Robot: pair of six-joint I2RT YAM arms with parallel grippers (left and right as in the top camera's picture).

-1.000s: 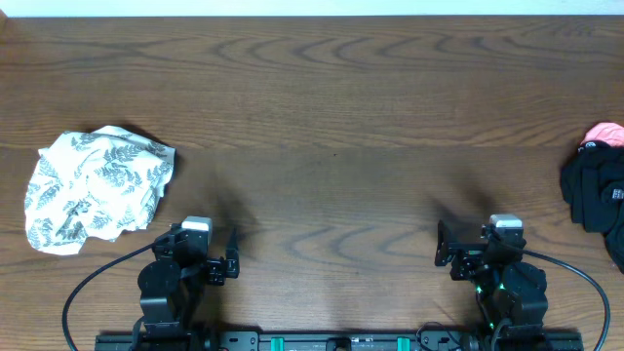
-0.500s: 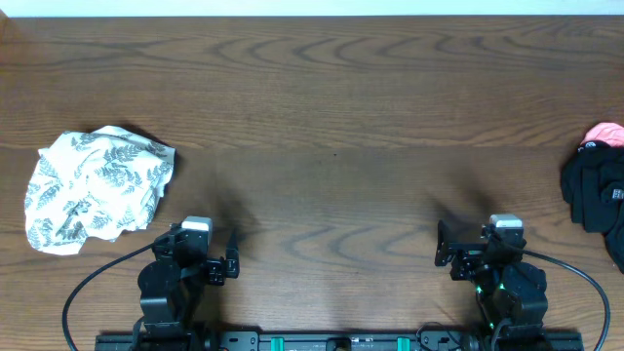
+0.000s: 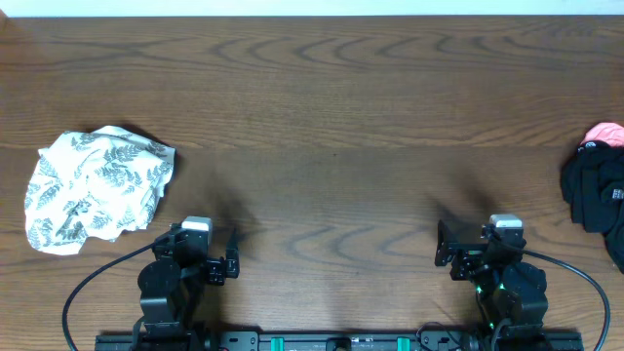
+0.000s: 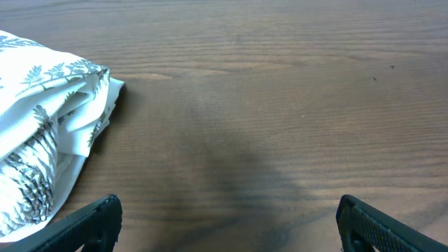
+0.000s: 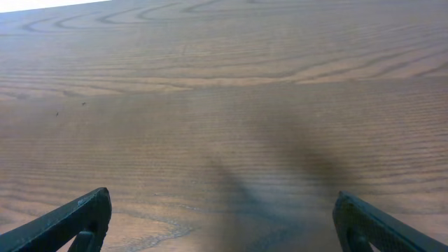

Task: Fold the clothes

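Folding looks unstarted: the crumpled white leaf-print cloth (image 3: 96, 187) lies at the left of the dark wooden table (image 3: 331, 117), a bunched black garment (image 3: 595, 193) at its right edge, and the left gripper (image 3: 226, 261) and right gripper (image 3: 445, 255) sit at the near edge, spread wide, holding nothing.

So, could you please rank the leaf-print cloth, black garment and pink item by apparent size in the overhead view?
Largest: leaf-print cloth.
Then black garment, though the frame edge cuts it off.
Smallest: pink item.
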